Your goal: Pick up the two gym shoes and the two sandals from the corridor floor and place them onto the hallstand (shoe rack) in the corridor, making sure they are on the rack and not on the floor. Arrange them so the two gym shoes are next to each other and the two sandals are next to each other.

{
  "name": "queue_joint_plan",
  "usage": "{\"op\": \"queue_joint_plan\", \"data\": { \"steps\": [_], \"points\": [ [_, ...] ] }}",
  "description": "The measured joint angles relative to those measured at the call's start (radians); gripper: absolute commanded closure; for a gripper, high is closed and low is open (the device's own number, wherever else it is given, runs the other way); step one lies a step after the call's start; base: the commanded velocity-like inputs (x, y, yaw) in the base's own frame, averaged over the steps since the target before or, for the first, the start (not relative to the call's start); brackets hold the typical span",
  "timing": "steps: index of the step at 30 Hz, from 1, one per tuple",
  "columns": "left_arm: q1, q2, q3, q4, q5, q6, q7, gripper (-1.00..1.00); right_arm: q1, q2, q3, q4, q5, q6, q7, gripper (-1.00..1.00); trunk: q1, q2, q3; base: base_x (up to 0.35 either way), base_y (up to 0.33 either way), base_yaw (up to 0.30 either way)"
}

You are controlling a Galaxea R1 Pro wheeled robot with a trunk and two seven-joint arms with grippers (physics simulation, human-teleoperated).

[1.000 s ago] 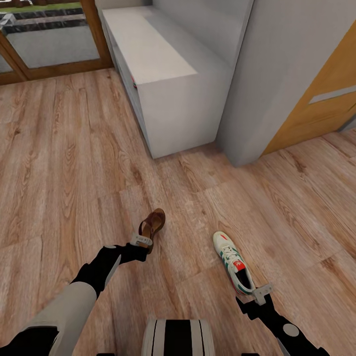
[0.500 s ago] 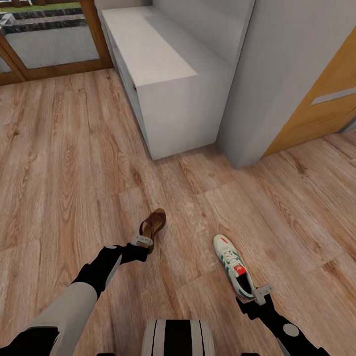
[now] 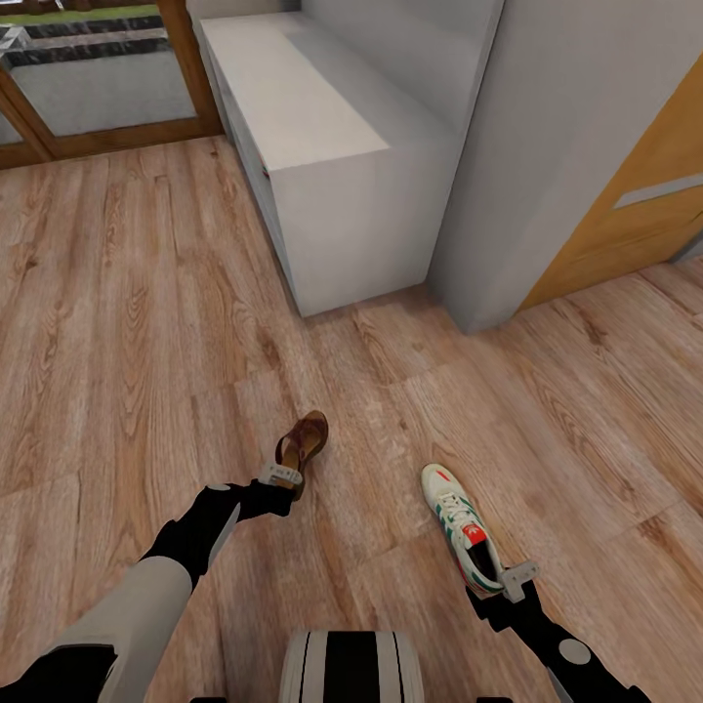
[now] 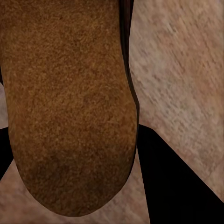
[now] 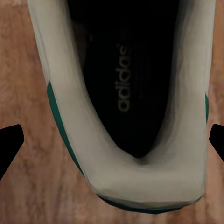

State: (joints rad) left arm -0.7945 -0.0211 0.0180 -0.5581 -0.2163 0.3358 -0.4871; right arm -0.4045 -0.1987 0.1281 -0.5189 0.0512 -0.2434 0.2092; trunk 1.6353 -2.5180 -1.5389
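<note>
Wood-plank corridor floor (image 3: 127, 322) runs up to the light-grey hallstand (image 3: 322, 166), whose flat top carries nothing. The left gripper (image 3: 280, 475) is clamped on a brown sandal (image 3: 301, 444), held off the floor; the right gripper (image 3: 516, 578) is open around the heel of a white gym shoe (image 3: 462, 527), well short of the hallstand

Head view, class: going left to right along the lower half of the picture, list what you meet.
Left gripper → brown leather sandal → white sneaker with green stripes → right gripper, all over the light brown wood-plank floor.
</note>
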Motion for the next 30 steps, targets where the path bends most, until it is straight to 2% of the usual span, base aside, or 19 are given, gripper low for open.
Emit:
{"op": "queue_joint_plan", "data": {
  "steps": [13,14,30],
  "points": [
    [0.0,0.0,0.0,-0.003,0.0,-0.001,0.001,1.0,0.0,0.0,0.0,-0.001,0.0,0.0,0.0,-1.0,0.0,0.0,0.0,0.069,0.0,0.0],
    [0.0,0.0,0.0,-0.003,0.0,-0.001,0.0,1.0,0.0,0.0,0.0,-0.001,0.0,0.0,0.001,1.0,0.0,0.0,0.0,0.014,0.0,0.0],
    [0.001,0.001,0.0,-0.003,-0.002,-0.003,0.002,1.0,0.0,0.0,-0.001,-0.003,0.001,0.0,0.002,1.0,0.0,0.0,0.0,0.001,0.0,0.0]
  ]
}}
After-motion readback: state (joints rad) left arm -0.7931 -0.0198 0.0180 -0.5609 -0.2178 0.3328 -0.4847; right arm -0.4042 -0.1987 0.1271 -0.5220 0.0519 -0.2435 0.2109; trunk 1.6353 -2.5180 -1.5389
